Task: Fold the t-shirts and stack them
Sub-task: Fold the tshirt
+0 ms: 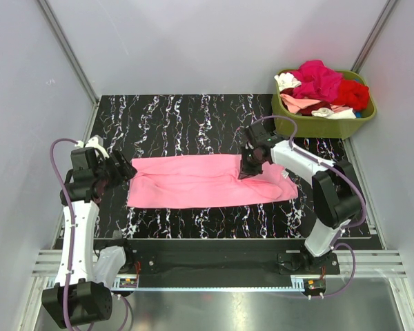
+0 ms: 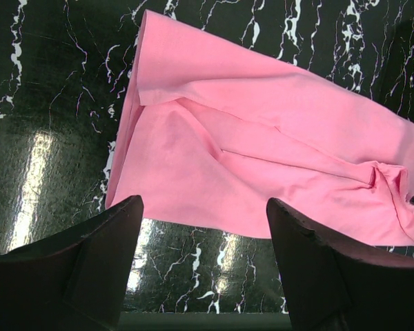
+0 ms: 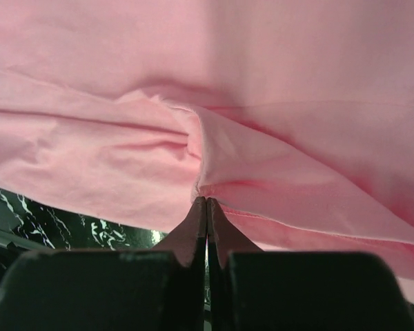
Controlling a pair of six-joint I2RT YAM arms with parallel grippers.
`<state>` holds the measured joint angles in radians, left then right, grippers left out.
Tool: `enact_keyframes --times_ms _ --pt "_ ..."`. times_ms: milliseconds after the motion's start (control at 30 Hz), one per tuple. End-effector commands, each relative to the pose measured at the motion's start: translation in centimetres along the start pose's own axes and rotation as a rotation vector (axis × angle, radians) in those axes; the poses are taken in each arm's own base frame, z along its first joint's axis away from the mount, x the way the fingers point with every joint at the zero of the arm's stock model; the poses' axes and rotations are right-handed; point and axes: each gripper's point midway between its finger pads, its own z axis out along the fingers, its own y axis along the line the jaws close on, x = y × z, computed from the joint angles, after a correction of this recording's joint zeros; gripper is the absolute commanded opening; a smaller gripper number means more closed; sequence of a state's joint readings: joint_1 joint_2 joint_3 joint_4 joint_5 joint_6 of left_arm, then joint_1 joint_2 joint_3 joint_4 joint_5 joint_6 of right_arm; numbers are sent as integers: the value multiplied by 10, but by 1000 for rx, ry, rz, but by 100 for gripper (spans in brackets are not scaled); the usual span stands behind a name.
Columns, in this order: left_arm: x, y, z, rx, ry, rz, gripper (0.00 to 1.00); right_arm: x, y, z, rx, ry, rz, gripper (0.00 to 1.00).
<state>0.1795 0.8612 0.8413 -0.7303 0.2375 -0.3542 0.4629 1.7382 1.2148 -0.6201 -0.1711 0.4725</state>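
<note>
Pink tee [image 1: 207,181] lies spread across mid table [image 1: 186,117], long axis L–R, approx halfway btw near and far edges. Its L end is just beside the L gripper [image 1: 122,169]. Its R end, w/ a sleeve, flares toward near-right, under the R arm. Creases run lengthwise. In the L wrist view the cloth looks folded over on itself along the far side.

L gripper: jaws wide apart, nothing btw them. It hovers just off the tee's L edge, over bare tabletop. L wrist view shows both dark fingers [image 2: 90,255] w/ the tee's near-L part seen in the gap. Not touching cloth as far as I can tell.

R gripper [image 1: 250,167]: down on the tee's R part, about midway btw its near and far edges. In the R wrist view the fingertips [image 3: 190,238] are pressed together, w/ a pucker of pink cloth gathered right at the tips, so it's clamped on a pinch of the tee. Wrinkles spread out from that spot.

Tub [image 1: 310,124], olive green, sits at the far-right corner, well apart from the pink tee. It holds a heap of other tees [image 1: 321,79]: magenta on top, red at R, pale pink + white lower and L. There's a blue bit at the tub's R side, can't tell what.
</note>
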Motion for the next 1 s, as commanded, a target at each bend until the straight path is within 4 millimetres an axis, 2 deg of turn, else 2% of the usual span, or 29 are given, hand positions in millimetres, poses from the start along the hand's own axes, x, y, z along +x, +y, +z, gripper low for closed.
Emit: enact_keyframes --times_ms 0,67,200,367,400,433,467,500,533,600,667,767,867,900,933,967 --pt "-13 -4 -2 20 -63 34 77 3 39 -25 -63 -42 -41 0" --pt "-14 -4 -3 17 -67 34 77 11 44 -22 -72 -24 -39 0" --pt "-14 -4 -4 15 -69 35 77 38 43 -3 -49 53 -37 0" --pt "-14 -3 -3 14 -70 33 77 71 50 12 -37 120 -51 0" --pt "-14 -3 -4 13 -70 33 77 74 51 13 -31 127 -57 8" --pt "-14 -3 -3 11 -69 32 77 77 51 14 -28 133 -63 21" --pt "-14 -3 -4 13 -70 34 77 79 51 15 -24 138 -77 37" --pt "-14 -3 -3 12 -67 33 77 80 50 15 -17 140 -84 64" --pt "-14 -3 -3 11 -68 32 77 79 49 14 -8 137 -87 71" --pt "-14 -1 -2 -2 -66 29 77 71 48 4 13 106 -113 81" --pt "-13 0 -1 -5 -62 27 77 54 52 -14 20 36 -138 84" --pt "-11 -2 6 10 -37 21 77 41 42 -43 80 -33 -151 91" --pt "-8 -11 14 25 -1 38 77 28 15 -58 163 -84 -121 95" --pt "-5 -10 22 -5 25 36 77 19 -4 -60 195 -94 -74 95" --pt "4 -23 27 11 54 73 78 16 -16 -62 215 -95 -51 94" --pt "3 -30 31 11 58 87 78 16 -33 -62 257 -85 -24 93"
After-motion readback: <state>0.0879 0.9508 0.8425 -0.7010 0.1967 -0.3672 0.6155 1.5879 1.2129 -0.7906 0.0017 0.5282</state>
